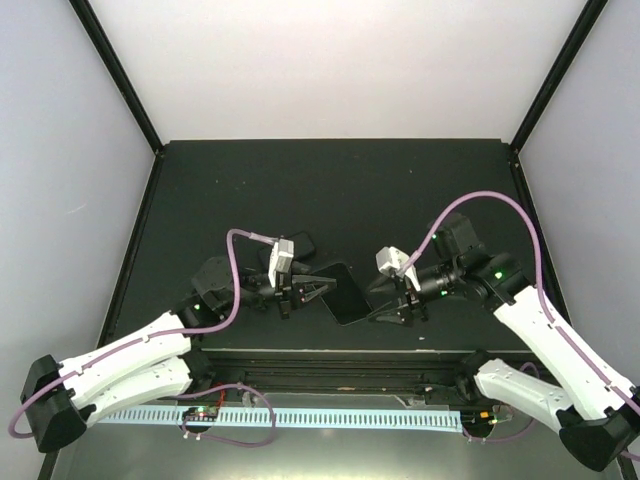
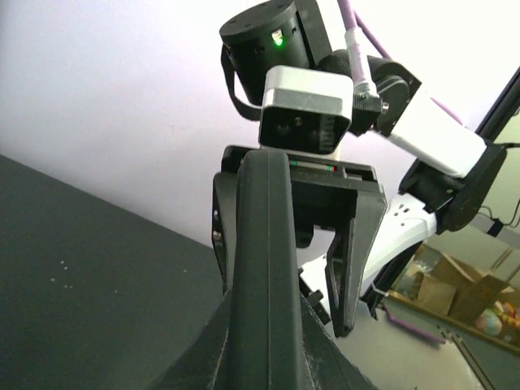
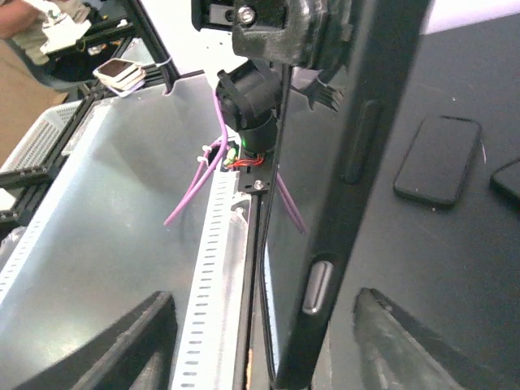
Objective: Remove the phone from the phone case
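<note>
The black phone in its black case [image 1: 348, 294] is held edge-up high above the table's near middle. My left gripper [image 1: 300, 294] is shut on its left end; in the left wrist view [image 2: 265, 351] the cased edge [image 2: 268, 244] rises between my fingers. My right gripper [image 1: 401, 306] is open at the phone's right end. In the right wrist view [image 3: 272, 329] its fingers [image 3: 134, 345] stand wide apart on either side of the case's edge [image 3: 353, 146], not touching it. A silver side button [image 3: 317, 286] shows. I cannot tell whether phone and case have parted.
Two other dark phones [image 1: 300, 245] lie flat on the table behind the left gripper, seen in the right wrist view as one [image 3: 439, 158] and another at the frame edge [image 3: 509, 180]. A slotted cable duct [image 1: 300, 417] runs along the near edge.
</note>
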